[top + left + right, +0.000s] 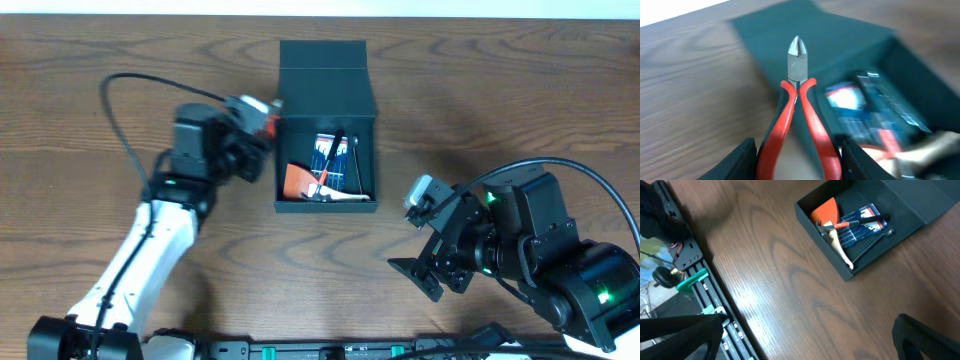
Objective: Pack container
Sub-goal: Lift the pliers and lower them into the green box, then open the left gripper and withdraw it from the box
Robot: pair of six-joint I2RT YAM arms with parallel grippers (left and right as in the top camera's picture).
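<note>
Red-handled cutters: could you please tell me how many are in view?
1. The cutters sit in the left gripper, beside the container's left edge. Others might lie hidden among the items inside.

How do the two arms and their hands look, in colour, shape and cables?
The left arm has a white lower link and black upper parts; the right arm is all black and bulky. Each shows a small green light and a looping black cable. The left hand and the right hand have black fingers.
</note>
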